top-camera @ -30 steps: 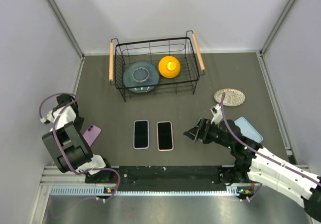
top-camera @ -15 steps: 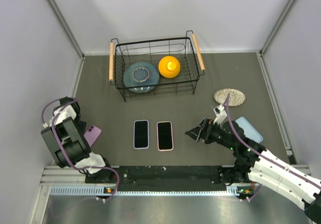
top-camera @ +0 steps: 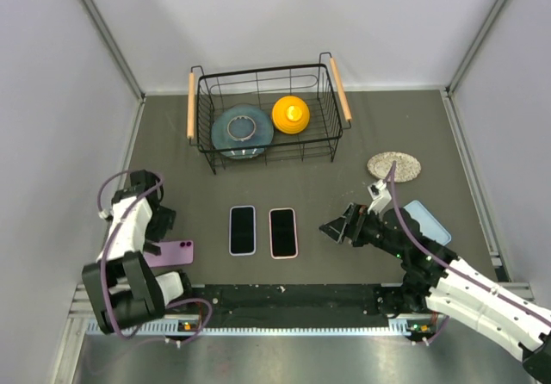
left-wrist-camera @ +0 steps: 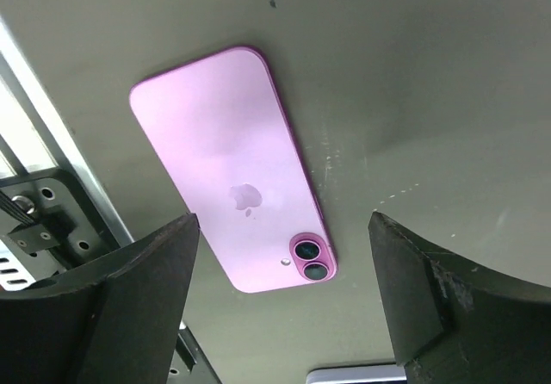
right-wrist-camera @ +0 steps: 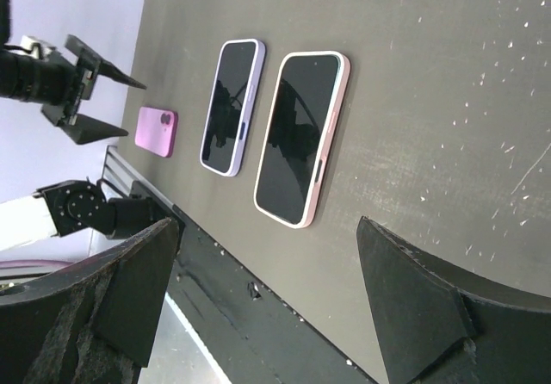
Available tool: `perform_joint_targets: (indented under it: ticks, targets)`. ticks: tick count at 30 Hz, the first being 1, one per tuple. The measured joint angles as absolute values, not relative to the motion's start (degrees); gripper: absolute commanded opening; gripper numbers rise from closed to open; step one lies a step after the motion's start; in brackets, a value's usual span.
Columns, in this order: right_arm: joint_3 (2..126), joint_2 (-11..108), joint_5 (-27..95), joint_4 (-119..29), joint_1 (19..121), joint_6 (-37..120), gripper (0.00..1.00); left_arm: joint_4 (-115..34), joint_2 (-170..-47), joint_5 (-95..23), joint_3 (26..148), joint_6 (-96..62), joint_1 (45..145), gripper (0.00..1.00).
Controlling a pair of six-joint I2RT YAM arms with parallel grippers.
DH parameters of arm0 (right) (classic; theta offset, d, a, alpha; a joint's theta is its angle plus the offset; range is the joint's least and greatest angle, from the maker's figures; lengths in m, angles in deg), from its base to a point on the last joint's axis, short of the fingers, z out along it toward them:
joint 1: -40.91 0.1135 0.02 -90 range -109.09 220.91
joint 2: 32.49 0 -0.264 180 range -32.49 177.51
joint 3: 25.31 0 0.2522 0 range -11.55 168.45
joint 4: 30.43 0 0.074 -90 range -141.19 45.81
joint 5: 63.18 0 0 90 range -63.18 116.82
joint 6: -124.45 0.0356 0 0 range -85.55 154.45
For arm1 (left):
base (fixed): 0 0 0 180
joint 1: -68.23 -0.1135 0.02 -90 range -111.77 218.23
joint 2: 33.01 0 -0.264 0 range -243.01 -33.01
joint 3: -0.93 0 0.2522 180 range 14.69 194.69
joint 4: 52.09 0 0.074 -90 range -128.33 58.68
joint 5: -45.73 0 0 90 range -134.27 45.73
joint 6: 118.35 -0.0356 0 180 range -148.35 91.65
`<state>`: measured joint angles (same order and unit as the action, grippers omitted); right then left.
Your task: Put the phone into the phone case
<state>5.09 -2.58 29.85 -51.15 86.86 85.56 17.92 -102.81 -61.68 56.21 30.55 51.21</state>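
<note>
caught the left gripper point(left-wrist-camera: 284, 229) spread wide and empty, poised directly above a pink rounded-rectangle phone with a glossy back point(left-wrist-camera: 228, 169), lying face down on the dark grey table point(top-camera: 387, 126) at the lower left of the overhead frame. in the wrist view, saw its long axis running from upper left to lower right, camera end lowest, slantwise to the line between the jaws rather than square across it. placed the right gripper point(top-camera: 331, 227), likewise open and holding nothing, well apart at lower centre-right, near a pink-rimmed dark-screened handset point(top-camera: 282, 232) and a lavender-rimmed handset point(top-camera: 242, 229). judged the left arm far nearer, with a wrist turn probably needed before closing. glimpsed a pale blue flat case point(top-camera: 428, 220) partly under the right arm, possibly the phone's destination.
</note>
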Motion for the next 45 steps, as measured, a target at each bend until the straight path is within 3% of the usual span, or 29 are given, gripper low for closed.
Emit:
perform_joint_targets:
  ticks: [3,7,8,18,24,31,45]
  targets:
    - [5.09,-1.92,29.85,-51.13,86.86,85.41,0.85,18.99,-98.33,-63.67,56.21,31.66,51.54,0.68]
    - [5.09,-1.20,29.89,-51.13,86.86,85.39,0.85,21.03,-96.23,-64.96,55.73,34.81,51.15,0.18]
    - [5.09,-1.12,29.91,-51.18,86.86,85.39,0.85,21.57,-96.10,-64.89,55.31,35.47,50.65,0.00]
    - [5.07,-1.42,29.87,-51.11,86.86,85.43,0.85,28.81,-95.29,-65.05,54.68,41.54,47.46,0.00]
    - [5.07,-1.40,29.85,-51.13,86.86,85.22,0.86,32.04,-105.06,-65.40,56.82,45.98,46.06,0.00]
    - [5.07,-1.47,29.85,-51.74,86.86,84.93,0.86,32.59,-114.20,-69.59,61.78,48.47,35.50,0.00]
    - [5.07,-1.75,29.74,-52.81,86.86,83.95,0.86,26.78,-116.56,-72.50,60.51,44.69,22.45,0.00]
